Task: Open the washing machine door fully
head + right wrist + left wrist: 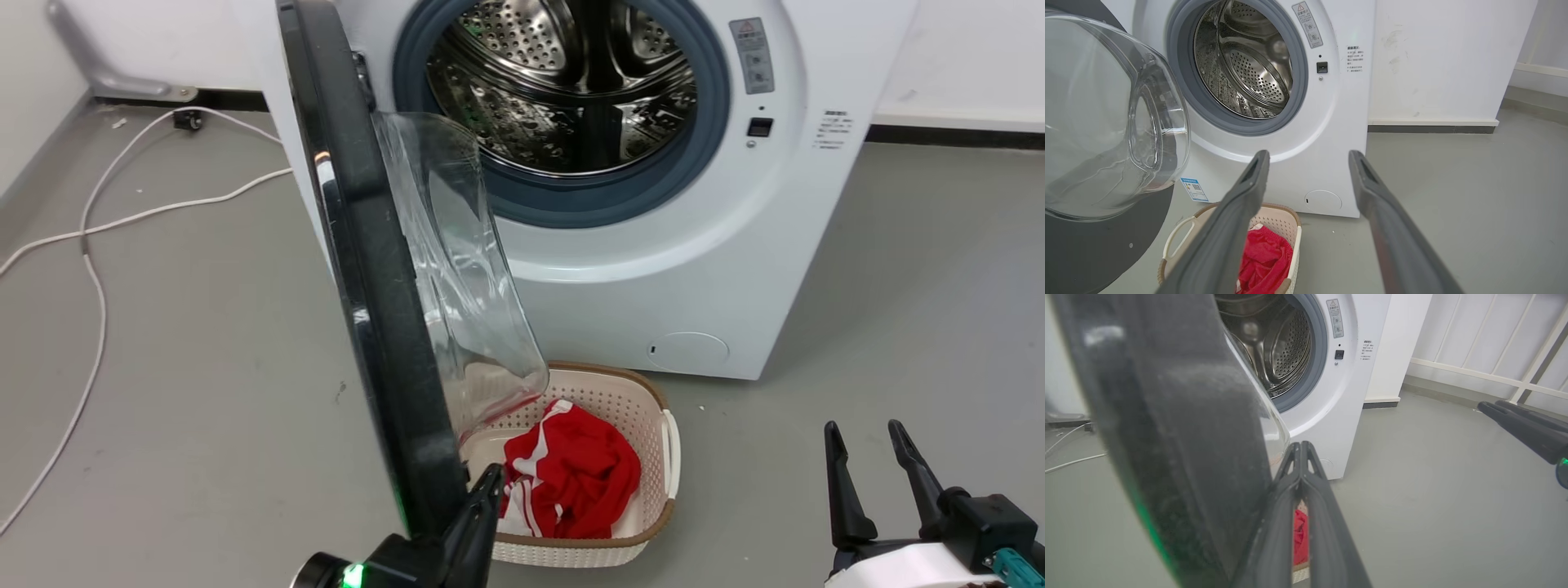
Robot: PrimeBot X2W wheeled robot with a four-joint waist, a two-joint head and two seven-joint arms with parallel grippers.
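As door (pixel 367 269) hangs open, label (pixel 752 55) perhaps Chinese

We see the washing machine door (pixel 371 294), a glossy black disc with a bulging clear glass bowl, swung out from its left-side hinge nearly edge-on to us, baring the perforated steel drum (pixel 563 82) of the white washing machine (pixel 702 269).

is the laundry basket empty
No, a red garment with white stripes lies in the basket.
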